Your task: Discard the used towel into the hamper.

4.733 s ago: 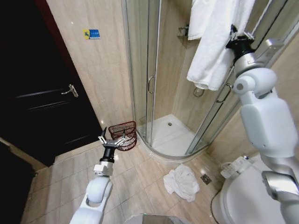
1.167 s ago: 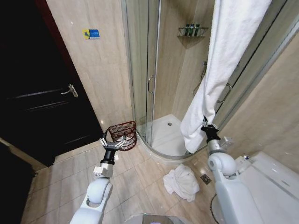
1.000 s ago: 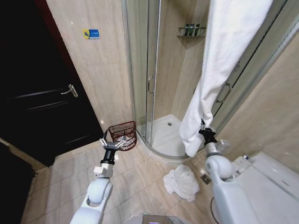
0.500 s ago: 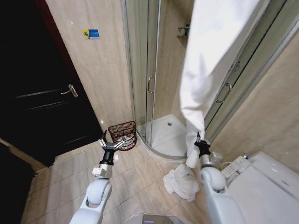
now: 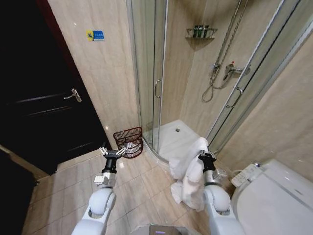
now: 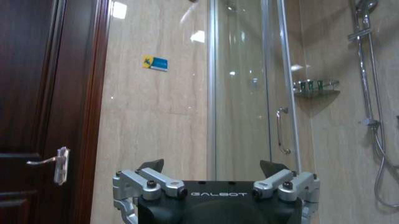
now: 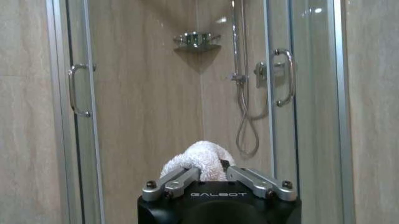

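Observation:
The white towel (image 5: 187, 165) hangs bunched from my right gripper (image 5: 206, 158), which is shut on it low beside the shower step. Its lower folds merge with a white towel heap (image 5: 193, 199) on the floor tiles. In the right wrist view the towel (image 7: 201, 159) bulges up between the shut fingers of the right gripper (image 7: 210, 172). The hamper (image 5: 128, 141), a reddish-brown wire basket, stands on the floor against the shower's glass wall. My left gripper (image 5: 113, 152) hovers just in front of it, open and holding nothing; the left gripper (image 6: 212, 166) points at the tiled wall.
A curved glass shower enclosure (image 5: 156, 88) rises behind the hamper, with a hose and a bottle shelf (image 5: 200, 32) inside. A dark door (image 5: 44, 103) stands to the left. A white toilet (image 5: 274, 200) is at the lower right. Bare floor tiles (image 5: 142, 191) lie between the arms.
My right arm has come down from high up to near the floor, bringing the long hanging towel with it; it now droops in a bunch. The left arm has barely moved.

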Motion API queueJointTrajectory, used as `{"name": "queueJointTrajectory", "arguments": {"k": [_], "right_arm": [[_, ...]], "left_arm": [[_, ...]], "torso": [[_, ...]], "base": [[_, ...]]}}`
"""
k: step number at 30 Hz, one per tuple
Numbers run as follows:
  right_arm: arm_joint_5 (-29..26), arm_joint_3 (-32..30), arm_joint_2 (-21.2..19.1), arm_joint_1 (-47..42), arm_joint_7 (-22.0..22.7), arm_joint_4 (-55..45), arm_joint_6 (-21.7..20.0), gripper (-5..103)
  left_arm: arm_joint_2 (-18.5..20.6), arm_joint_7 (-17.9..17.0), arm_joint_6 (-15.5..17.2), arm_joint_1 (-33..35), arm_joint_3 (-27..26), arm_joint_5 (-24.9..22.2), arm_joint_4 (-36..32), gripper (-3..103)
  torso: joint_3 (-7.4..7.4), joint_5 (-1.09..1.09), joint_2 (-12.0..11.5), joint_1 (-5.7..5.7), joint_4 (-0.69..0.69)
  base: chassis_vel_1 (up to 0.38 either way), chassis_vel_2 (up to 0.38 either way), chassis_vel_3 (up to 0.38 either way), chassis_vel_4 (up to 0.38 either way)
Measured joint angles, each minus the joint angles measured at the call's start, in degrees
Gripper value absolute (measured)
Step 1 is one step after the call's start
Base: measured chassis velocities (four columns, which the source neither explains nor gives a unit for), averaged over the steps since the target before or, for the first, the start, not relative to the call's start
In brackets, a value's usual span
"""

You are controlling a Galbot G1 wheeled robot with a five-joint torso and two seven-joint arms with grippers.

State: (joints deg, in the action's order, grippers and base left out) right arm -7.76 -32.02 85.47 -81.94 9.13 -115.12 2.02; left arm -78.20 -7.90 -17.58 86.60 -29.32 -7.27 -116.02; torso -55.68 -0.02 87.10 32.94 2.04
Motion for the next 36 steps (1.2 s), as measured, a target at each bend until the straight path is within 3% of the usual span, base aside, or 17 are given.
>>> {"name": "queueJointTrajectory", "arguments": {"k": [9,12,15,16,23,26,28,36], "right_arm": [[0.1,-0.2,-2.3,2.0,1.7,-4.5,-2.6,3],[-3.6,-1.5,-7.2,5.8,3.2,-12.5,-8.4,3],[-5.6,-2.2,-9.2,6.5,3.3,-15.4,-10.0,3],[-7.8,-3.2,-11.9,6.6,3.5,-18.8,-11.3,3],[-10.2,-4.7,-15.7,5.7,3.9,-23.0,-11.6,3],[-12.4,-5.9,-19.0,5.0,4.3,-25.8,-11.6,3],[-16.5,-8.1,-23.4,5.3,5.7,-28.4,-12.3,3],[-23.1,-14.2,-30.0,5.4,7.0,-28.6,-12.9,3]], "left_arm": [[0.3,0.0,-0.4,0.2,0.1,-1.0,0.2,100],[0.6,0.2,-0.7,0.2,-0.2,-1.3,0.2,100],[0.6,0.2,-0.8,0.3,-0.2,-1.3,0.2,100],[0.6,0.4,-0.9,0.3,-0.2,-1.3,0.2,100],[0.3,0.6,-1.2,0.2,0.0,-1.2,0.3,100],[0.0,0.9,-1.8,0.4,0.2,-1.0,0.6,100],[0.0,1.4,-2.1,1.0,0.1,-0.9,0.5,100],[0.1,1.4,-2.1,0.6,-0.3,-0.9,0.4,100]], "torso": [[-0.01,0.03,0.0,0.0,0.0],[0.0,0.01,0.0,0.0,0.02],[-0.01,0.02,0.0,0.01,0.01],[-0.01,0.03,0.0,0.01,0.0],[0.0,0.03,0.0,0.0,-0.01],[-0.01,0.03,0.0,0.0,0.0],[0.0,0.03,0.0,0.0,0.0],[-0.01,0.03,0.0,0.0,0.0]], "base": [[0.0,0.0,0.0,0.0],[0.0,0.0,0.0,0.0],[0.0,0.0,0.0,0.0],[0.0,0.0,0.0,0.0],[0.0,0.0,0.0,0.0],[0.0,0.0,0.0,0.0],[0.0,0.0,0.0,0.0],[0.0,0.0,0.0,0.0]]}}
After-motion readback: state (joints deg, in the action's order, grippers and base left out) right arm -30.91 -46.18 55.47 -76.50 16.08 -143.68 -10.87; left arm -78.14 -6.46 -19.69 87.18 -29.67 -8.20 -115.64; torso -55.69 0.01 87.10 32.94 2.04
